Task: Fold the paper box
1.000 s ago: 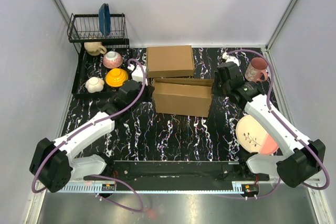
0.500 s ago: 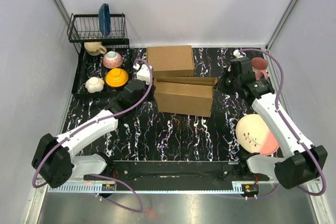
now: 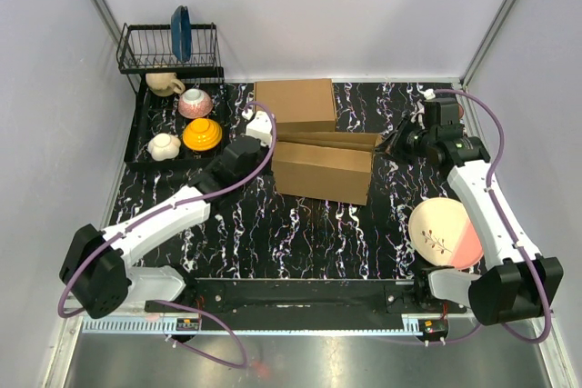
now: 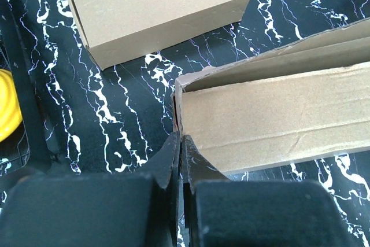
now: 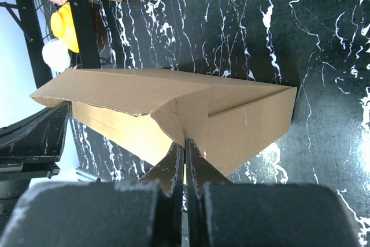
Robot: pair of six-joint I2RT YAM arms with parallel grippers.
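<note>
The paper box lies part folded mid-table, a long brown cardboard shape with its back flap leaning low over it. My left gripper is at its left end. In the left wrist view the jaws are shut on the edge of the box's left end wall. My right gripper is at the right end. In the right wrist view its jaws are shut on a creased flap of the paper box.
A neatly formed brown box sits just behind the paper box, and also shows in the left wrist view. A dish rack with a blue plate, and a tray of bowls, stand at the back left. A pink-and-cream plate lies front right.
The right arm's wrist has swung right and back, still at the box's right end. The left gripper has stayed at the box's left end. The box has shifted slightly right and its back flap has risen slightly.
</note>
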